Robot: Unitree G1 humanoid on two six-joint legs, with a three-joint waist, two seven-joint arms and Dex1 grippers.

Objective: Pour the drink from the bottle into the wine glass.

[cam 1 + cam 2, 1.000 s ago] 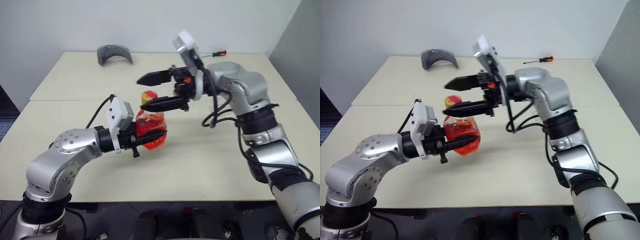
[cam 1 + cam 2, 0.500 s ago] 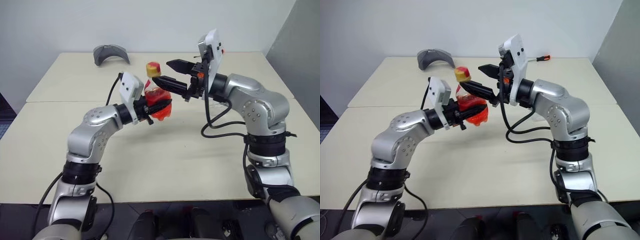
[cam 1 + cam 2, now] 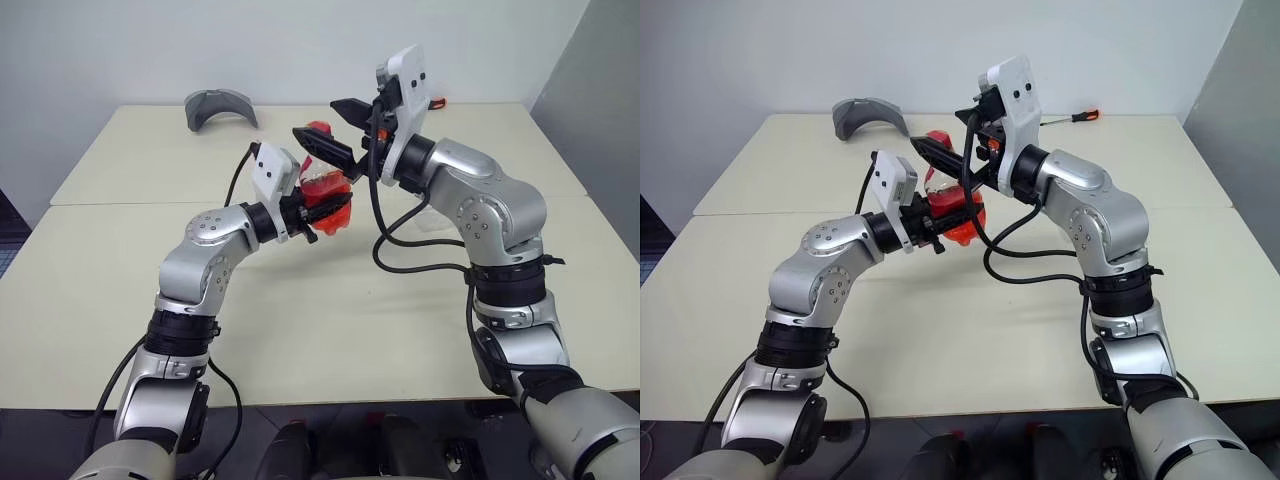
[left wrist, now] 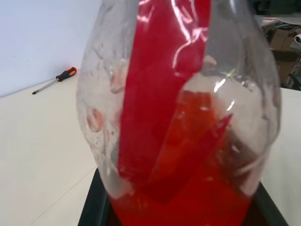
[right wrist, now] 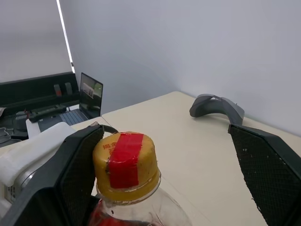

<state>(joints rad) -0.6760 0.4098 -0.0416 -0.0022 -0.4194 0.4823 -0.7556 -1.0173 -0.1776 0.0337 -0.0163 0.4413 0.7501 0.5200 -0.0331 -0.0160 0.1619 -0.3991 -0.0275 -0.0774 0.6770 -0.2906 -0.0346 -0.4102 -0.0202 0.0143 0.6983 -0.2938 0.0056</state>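
Your left claw (image 3: 322, 212) is clamped tight on the bottle (image 3: 325, 192), holding it up in the air above the middle of the desk (image 3: 330, 300), clear of the surface. The bottle stands roughly upright in that grip, with the drink (image 4: 188, 179) pooled red in its lower half; the left wrist view shows the liquid close up behind the clear plastic and a red label strip. The cap (image 5: 126, 161), yellow with a band of red tape across it, is on the neck. Your right claw (image 3: 325, 128) has its fingers spread wide, holding nothing, and reaches in from the right at cap height: in the right wrist view one finger (image 5: 77, 165) sits just beside the cap, the other (image 5: 268, 160) well apart from it on the far side. Whether the near finger touches the cap, you cannot tell. A grey curved object (image 3: 220, 106) lies on the far left part of the desk, and a screwdriver (image 3: 1072, 117) with an orange handle lies near the far edge.
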